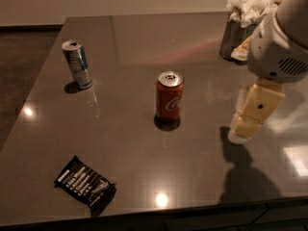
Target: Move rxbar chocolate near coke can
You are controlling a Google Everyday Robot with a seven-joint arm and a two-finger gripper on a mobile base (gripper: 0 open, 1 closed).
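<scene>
1. The rxbar [85, 185] lies flat near the front edge of the table [144, 47], at 7 o'clock from the coke can [169, 98] and well apart from it.
2. The gripper [240, 129] hangs at 3 o'clock from the can, holding nothing; it is open.
3. Judged step: reaching, with no grasp made yet. The next move calls for crossing to the can and descending beside it.
4. The bar's white lettering is unreadable; the can shows white script.
</scene>
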